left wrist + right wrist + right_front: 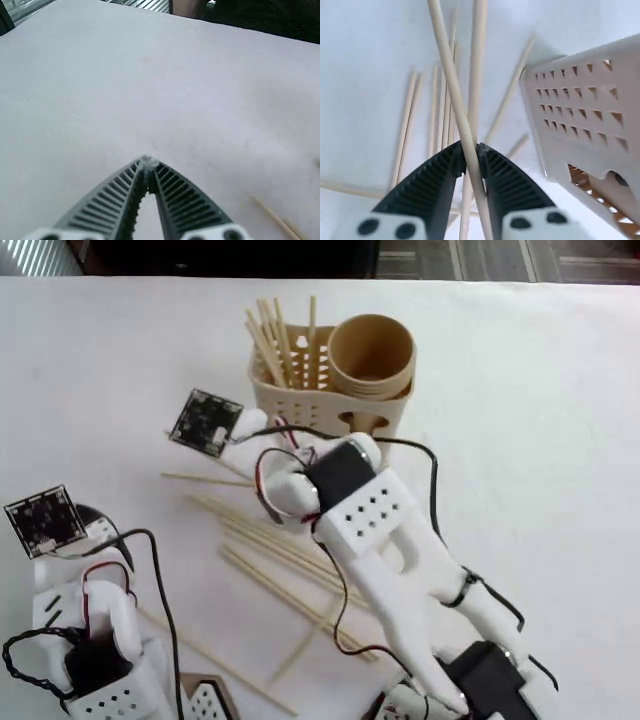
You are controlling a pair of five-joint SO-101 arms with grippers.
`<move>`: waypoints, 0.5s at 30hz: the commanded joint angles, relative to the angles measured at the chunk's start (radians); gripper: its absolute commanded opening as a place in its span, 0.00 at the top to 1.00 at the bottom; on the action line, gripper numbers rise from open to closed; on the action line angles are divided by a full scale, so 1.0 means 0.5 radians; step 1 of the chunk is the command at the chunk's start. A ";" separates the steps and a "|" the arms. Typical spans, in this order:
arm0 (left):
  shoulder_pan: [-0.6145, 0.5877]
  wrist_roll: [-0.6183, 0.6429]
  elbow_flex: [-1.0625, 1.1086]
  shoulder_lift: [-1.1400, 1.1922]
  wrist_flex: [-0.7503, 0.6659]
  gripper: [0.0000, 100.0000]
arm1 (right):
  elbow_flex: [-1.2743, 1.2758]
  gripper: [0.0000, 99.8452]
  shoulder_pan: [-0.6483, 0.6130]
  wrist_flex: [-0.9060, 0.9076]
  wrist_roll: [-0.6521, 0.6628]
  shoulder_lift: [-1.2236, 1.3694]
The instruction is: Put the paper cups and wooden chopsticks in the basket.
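A beige slotted basket point(300, 405) stands at the back of the table. It holds stacked paper cups point(372, 355) and several upright wooden chopsticks point(280, 340). More loose chopsticks point(280, 560) lie scattered on the white table in front of it. My right gripper point(470, 150) is shut on two chopsticks point(451, 80), lifted above the loose ones point(440, 110) and close beside the basket wall point(585, 100). My left gripper point(146, 164) is shut on nothing, over bare table at the near left, with one chopstick point(272, 216) off to its side.
The right arm point(380, 530) stretches from the near right edge over the scattered chopsticks toward the basket. The left arm point(85, 630) sits at the near left corner. Open white table point(540, 440) lies to the right and to the far left.
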 commanded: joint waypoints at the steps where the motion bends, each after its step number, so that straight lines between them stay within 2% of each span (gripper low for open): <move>1: 0.014 0.003 -0.031 -0.023 -0.043 0.98 | 0.117 0.98 0.014 -0.084 0.003 0.029; 9: 0.017 0.003 -0.012 -0.023 -0.049 0.98 | 0.270 0.98 0.121 -0.597 0.003 0.609; 15: 0.017 -0.037 -0.003 -0.023 -0.080 0.98 | 0.068 0.98 0.121 -0.631 0.003 1.088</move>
